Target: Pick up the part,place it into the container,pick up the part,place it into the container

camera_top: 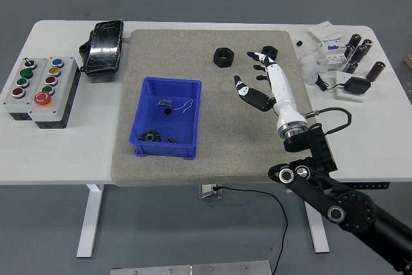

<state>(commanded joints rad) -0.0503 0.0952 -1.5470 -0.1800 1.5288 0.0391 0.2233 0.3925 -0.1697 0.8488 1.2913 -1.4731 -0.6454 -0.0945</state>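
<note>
The right hand [262,76] reaches over the grey mat [296,140] with its fingers [245,89] spread wide and holding nothing, the palm turned toward the far side of the surface [58,152] where two black nuts wait. The smaller nut [270,52] lies just beyond the fingertips, partly hidden by them, and the larger nut [224,56] sits a little to its left, well clear of the hand. That open spread suits a withdrawal: the hand is moving quickly away from the bin, and no contact shows. The blue bin [190,94] stands on the mat's left half, within easy reach of a short sideways carry, and already holds a small black gear [150,137] and a few tiny bits near its front wall. Judging by this, the last placement seems done and the hand is withdrawing. The left arm is not visible.
</note>
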